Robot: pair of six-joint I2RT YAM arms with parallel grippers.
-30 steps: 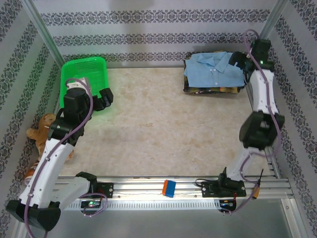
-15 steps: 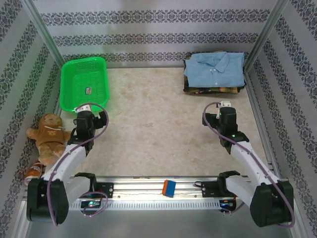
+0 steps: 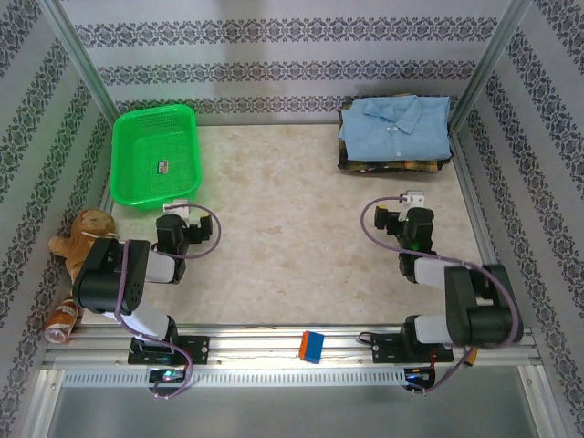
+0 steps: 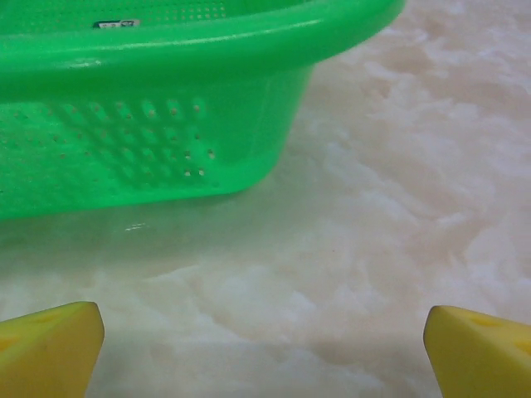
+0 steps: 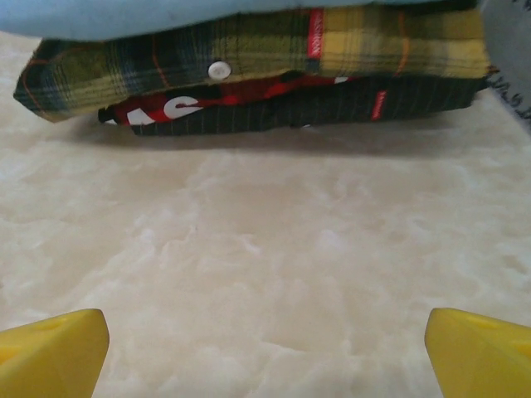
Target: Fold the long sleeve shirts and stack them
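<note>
Folding back of both arms is seen, with the blue shirt (image 3: 394, 128) already stacked on the plaid shirt (image 3: 392, 166) at the table's (image 3: 292, 228) far right corner.
Within the last second the left gripper (image 3: 180, 217) has been drawn back from the basket (image 3: 117, 155) and the right gripper (image 3: 407, 215) from the stack. Both are now parked low near their bases, jaws wide apart, nothing held. The task is therefore judged finished or nearly so. From above, only a plaid edge is seen under the blue. In the right wrist view the stack's side is shown, with a red-and-dark garment (image 5: 249, 104) beneath the plaid. In the left wrist view the basket wall is seen close beyond the yellow fingertips (image 4: 50, 348).
</note>
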